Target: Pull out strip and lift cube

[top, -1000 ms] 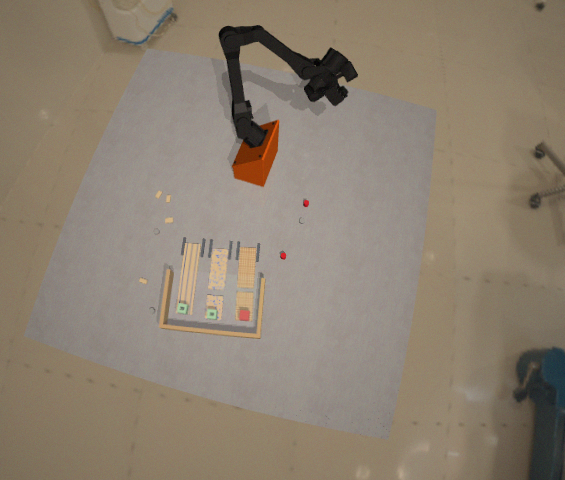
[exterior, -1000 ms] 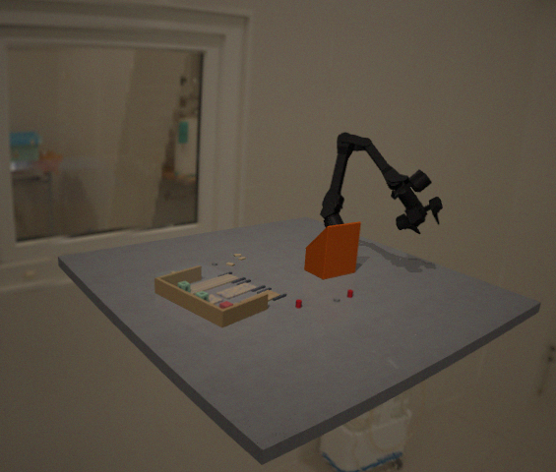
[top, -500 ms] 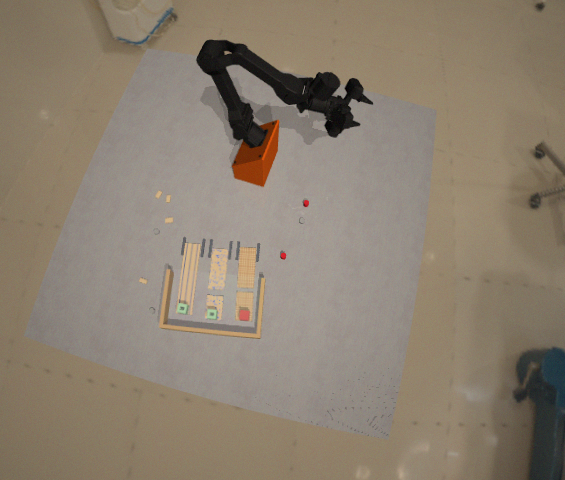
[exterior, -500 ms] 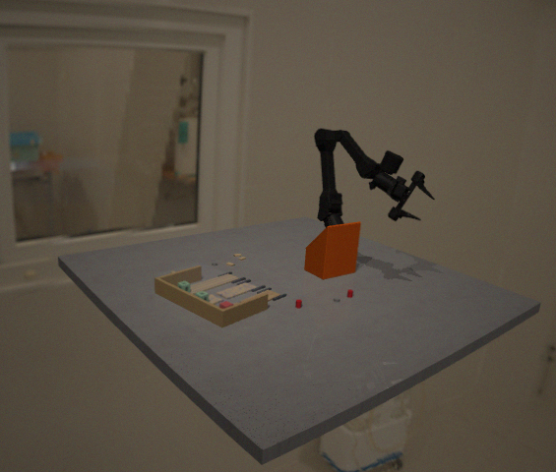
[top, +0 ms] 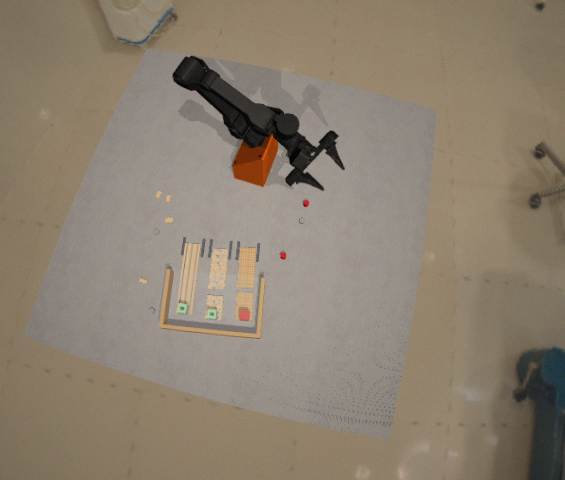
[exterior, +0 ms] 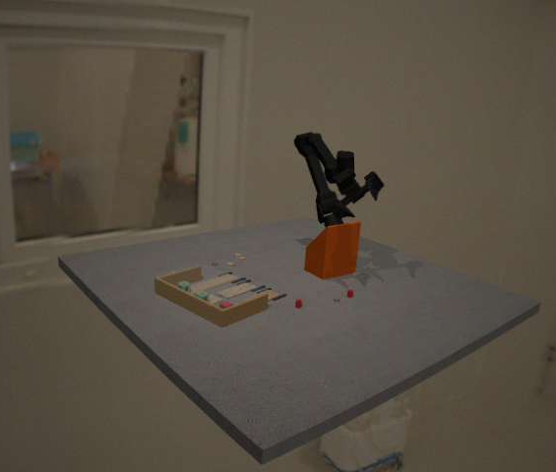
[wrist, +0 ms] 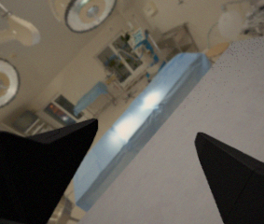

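Observation:
A wooden tray (top: 210, 331) (exterior: 191, 302) lies on the grey table top and holds three strips. The left strip (top: 188, 271) is in one piece and carries a green cube (top: 182, 308) (exterior: 183, 285) with a mark on top. The middle strip (top: 218, 268) is split in two, and a second marked green cube (top: 212, 314) (exterior: 201, 295) sits on its far piece. The right strip (top: 246, 266) is also split and carries a red cube (top: 244, 314) (exterior: 225, 304). My gripper (top: 332, 178) (exterior: 366, 190) (wrist: 145, 130) is open and empty. It hangs in the air beside the orange base, far from the tray. The wrist view shows only the table edge and the room.
The orange base block (top: 256, 162) (exterior: 334, 251) stands at the back. Two small red pegs (top: 305, 203) (top: 283, 254) and a grey ring (top: 301, 220) lie to the right of it and the tray. Small tan chips (top: 168, 220) (top: 142, 280) and grey rings (top: 156, 230) lie left of the tray.

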You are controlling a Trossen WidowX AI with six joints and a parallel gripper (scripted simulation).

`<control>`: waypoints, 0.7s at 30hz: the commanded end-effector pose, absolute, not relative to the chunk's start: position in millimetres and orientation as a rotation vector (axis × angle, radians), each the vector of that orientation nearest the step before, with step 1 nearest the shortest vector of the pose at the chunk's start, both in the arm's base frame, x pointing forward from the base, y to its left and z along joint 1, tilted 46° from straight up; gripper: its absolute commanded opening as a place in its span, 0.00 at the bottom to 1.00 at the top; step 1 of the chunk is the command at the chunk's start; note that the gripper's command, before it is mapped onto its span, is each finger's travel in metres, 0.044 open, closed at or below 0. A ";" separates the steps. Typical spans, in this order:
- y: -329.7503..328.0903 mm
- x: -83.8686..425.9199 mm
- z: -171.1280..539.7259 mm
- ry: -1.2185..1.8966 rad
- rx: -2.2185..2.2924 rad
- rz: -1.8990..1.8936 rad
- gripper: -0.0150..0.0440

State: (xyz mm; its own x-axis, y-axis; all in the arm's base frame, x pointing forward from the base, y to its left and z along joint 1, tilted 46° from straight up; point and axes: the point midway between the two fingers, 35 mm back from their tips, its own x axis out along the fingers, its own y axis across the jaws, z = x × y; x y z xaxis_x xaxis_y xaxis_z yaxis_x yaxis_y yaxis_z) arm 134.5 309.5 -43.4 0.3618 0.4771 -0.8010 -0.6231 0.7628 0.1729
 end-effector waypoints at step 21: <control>59.8 309.5 45.0 0.553 -0.782 -0.205 0.93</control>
